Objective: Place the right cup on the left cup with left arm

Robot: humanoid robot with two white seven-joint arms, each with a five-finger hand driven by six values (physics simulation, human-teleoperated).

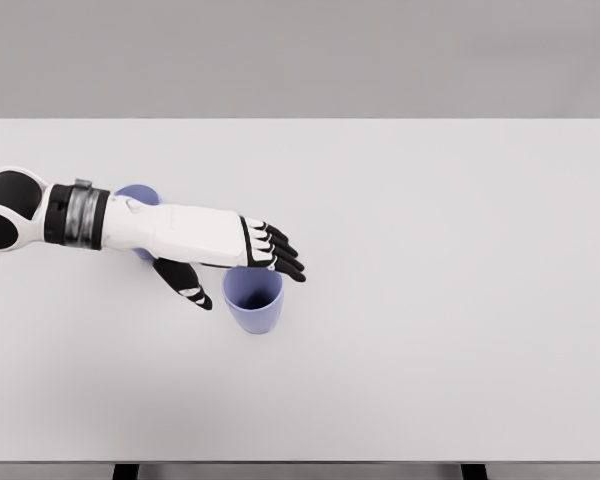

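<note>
The white table [430, 300] fills nearly all of my view, its far edge meeting a plain grey wall [300, 55] and its near edge running along the bottom, where two dark legs just show beneath it. My left arm [130, 222] comes in from the left edge, lying almost level across the tabletop, white along the forearm with a black and grey band near the elbow end. At its tip my left hand [242, 262] is spread and holds nothing: the four dark fingers [278, 250] reach out to the right over the far rim of a cup, and the thumb [188, 286] hangs down and apart to the left of that cup. This right cup [252, 300] is pale blue-violet, stands upright with its mouth open towards me, and sits just under and beside my fingertips; I cannot tell whether they touch the rim. The left cup [138, 194], the same colour, is mostly hidden behind my forearm, with only its upper curve and a sliver below showing.
</note>
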